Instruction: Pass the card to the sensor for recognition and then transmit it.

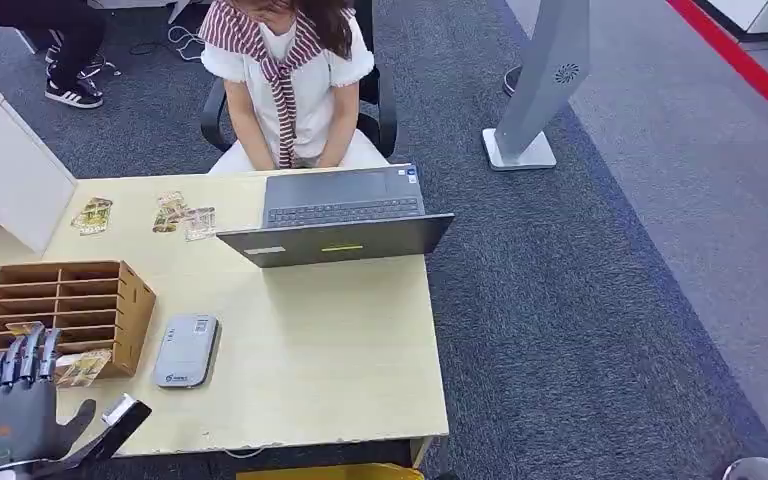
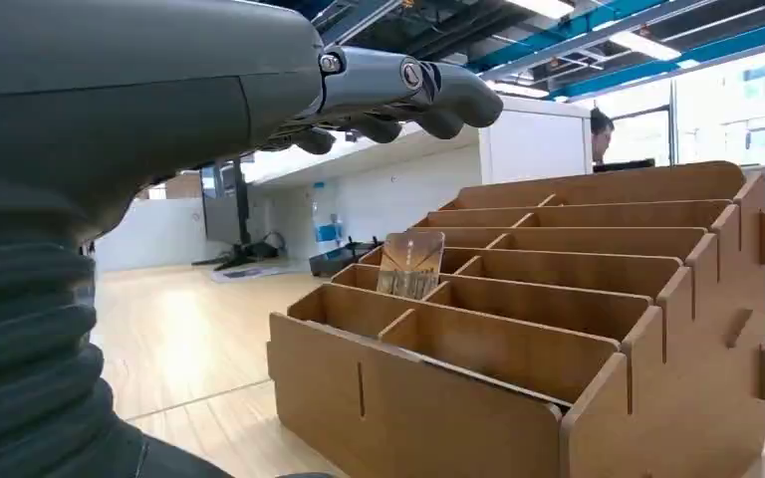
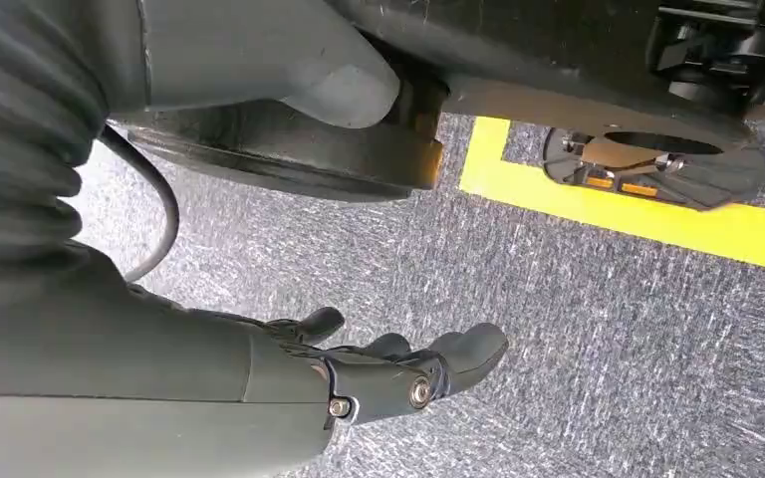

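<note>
Hovering at the near left corner of the pale wooden desk (image 1: 340, 370): the robot's grey left hand (image 1: 22, 405), fingers spread and released, holding nothing, palm facing the brown slotted wooden card rack (image 1: 70, 310). Leaning out of a near slot of that rack, just ahead of the fingertips: the thin glossy printed card (image 1: 82, 367), seen from the left wrist camera as a card (image 2: 410, 264) standing tilted in a middle compartment, top edge poking above the divider. Judging it light, stiff and slick, likely to slide between fingers rather than bend, so pinching the exposed upper edge between thumb and a finger and drawing it up along the slot looks the safest hold. Watching the rack dividers, close on either side of the card, leaving little room for thick fingers; also the light rack itself, possibly dragging along if the card catches. Sitting just right of the rack, flat on the desk: the small grey rectangular card sensor (image 1: 186, 349), with open desktop around it and a short, unobstructed path from the rack. Lying further back: several loose printed cards (image 1: 185, 217), then the open dark grey laptop (image 1: 338, 215) and a seated person in a white top (image 1: 295, 80) behind it, well apart from the working corner. Hanging low over grey carpet on the far right: the robot's right hand (image 3: 388, 363), fingers loosely apart, gripping nothing.
</note>
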{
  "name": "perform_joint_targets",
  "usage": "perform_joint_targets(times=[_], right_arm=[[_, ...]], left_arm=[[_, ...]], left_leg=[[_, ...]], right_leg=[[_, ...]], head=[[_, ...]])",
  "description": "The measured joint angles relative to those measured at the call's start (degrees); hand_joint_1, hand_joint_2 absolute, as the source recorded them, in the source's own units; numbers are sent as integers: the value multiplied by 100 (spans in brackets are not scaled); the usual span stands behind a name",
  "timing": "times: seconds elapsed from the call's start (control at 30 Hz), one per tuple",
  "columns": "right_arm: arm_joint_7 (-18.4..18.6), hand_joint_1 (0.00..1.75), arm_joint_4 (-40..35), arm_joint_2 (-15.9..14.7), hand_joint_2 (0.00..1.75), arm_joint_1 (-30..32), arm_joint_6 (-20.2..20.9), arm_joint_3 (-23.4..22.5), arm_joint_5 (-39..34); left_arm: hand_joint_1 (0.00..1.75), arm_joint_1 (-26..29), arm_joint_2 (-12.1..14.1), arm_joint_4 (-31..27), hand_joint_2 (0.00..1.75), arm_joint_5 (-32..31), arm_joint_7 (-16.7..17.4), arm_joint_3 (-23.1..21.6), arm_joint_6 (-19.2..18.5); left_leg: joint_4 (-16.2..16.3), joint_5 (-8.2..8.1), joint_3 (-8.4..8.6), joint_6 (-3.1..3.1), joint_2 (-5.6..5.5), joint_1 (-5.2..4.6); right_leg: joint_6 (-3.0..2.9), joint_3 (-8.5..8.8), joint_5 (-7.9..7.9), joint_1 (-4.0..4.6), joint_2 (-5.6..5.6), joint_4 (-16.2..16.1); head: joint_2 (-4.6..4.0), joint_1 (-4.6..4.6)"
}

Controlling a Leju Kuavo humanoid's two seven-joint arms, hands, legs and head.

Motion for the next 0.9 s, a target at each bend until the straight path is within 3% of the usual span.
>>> perform_joint_targets(times=[0.9], right_arm=[[13, 0, 0, 11, 175, -4, 17, 0, 96]], left_arm=[[0, -401, -48, 223, 175, -105, 72, 2, -122]], left_leg=[[1, 0, 2, 0, 0, 0]], right_leg=[[0, 0, 1, 0, 1, 0]], head=[[-2, 0]])
